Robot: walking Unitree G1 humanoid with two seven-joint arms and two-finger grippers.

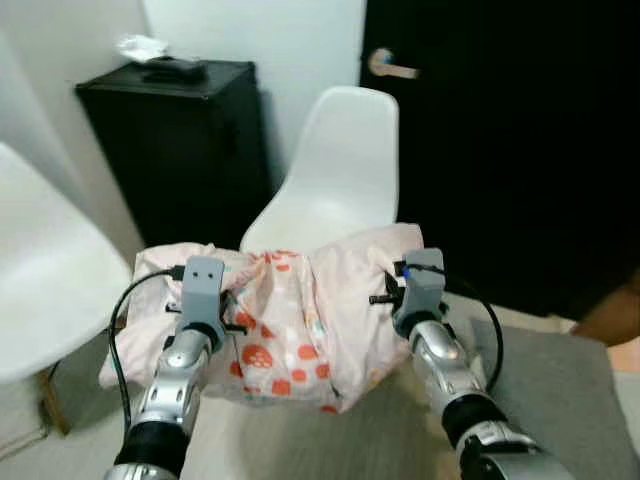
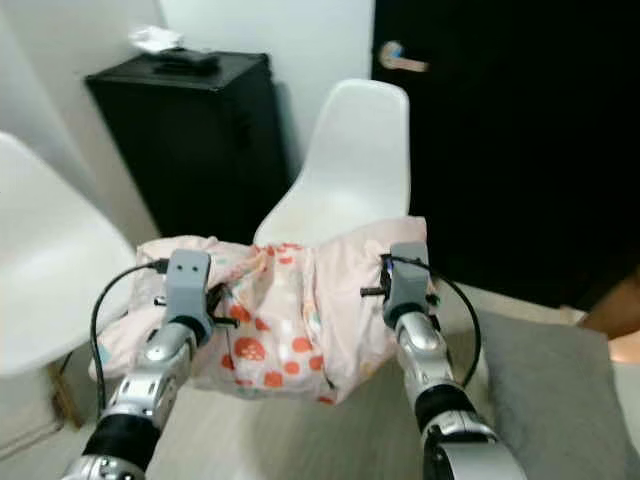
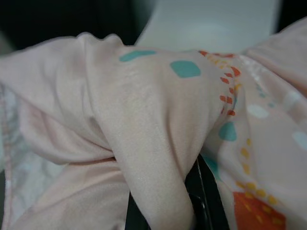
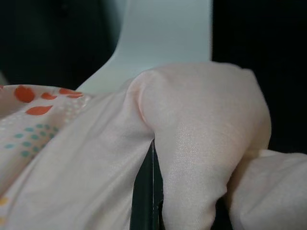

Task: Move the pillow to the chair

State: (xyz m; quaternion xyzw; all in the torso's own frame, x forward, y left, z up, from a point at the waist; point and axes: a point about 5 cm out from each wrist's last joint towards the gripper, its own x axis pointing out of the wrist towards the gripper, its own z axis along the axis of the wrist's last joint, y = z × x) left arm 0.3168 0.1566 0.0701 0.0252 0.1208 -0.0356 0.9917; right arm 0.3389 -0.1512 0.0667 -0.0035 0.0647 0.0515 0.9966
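A pale pink pillow point(image 1: 300, 320) with orange and teal spots hangs in the air between my two arms, sagging in the middle. My left gripper point(image 1: 212, 318) is shut on the pillow's left part, the cloth bunched over its black fingers point(image 3: 206, 201). On the right edge my right gripper point(image 1: 405, 292) is shut too, with a fold of pillow point(image 4: 192, 143) pinched between the jaws. A white shell chair point(image 1: 340, 180) stands just beyond the pillow, its seat partly hidden behind the cloth.
A black cabinet point(image 1: 180, 140) with small items on top stands at the back left. Another white chair point(image 1: 40, 280) sits close on the left. A dark door point(image 1: 500, 130) with a lever handle fills the right. A grey mat point(image 1: 560, 390) lies at lower right.
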